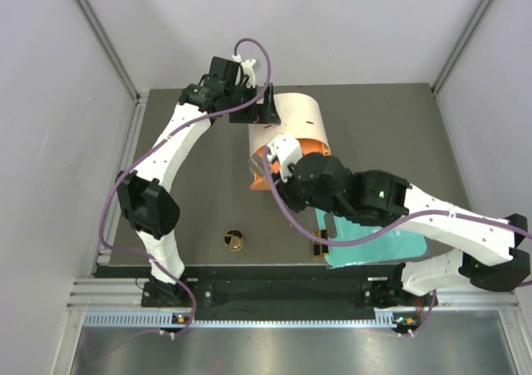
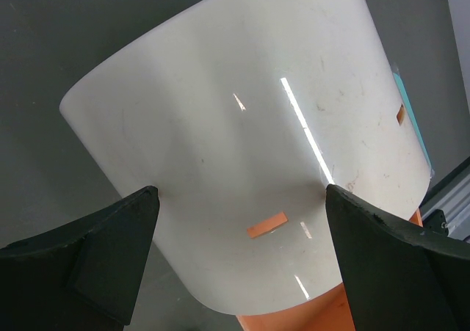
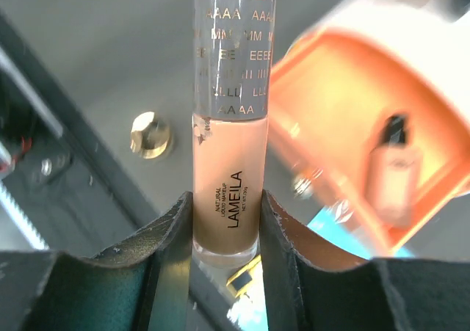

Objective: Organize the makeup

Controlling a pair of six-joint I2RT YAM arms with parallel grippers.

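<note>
In the upper left of the top view, the left gripper (image 1: 252, 114) is hanging at the upper-left end of the cream-and-orange cylindrical box (image 1: 299, 119), which is lying on its side near the top centre of the table (image 1: 191, 192). The left wrist view is showing the jaws spread wide with the cream wall between them; whether they are pressing on it cannot be told. Lower down, left of centre, the round gold-rimmed compact (image 1: 235, 239) is sitting alone. At the centre, the right gripper (image 3: 226, 199) is pinching a peach-beige tube (image 3: 229, 147) near its base, jaws closed to the tube's width, just outside the box's orange mouth. A second tube (image 3: 389, 171), blurred, is lying inside that mouth. Right of centre, low in the frame, the small black-and-gold piece (image 1: 320, 247) is lying just beside the left edge of the teal board (image 1: 378, 246).
</note>
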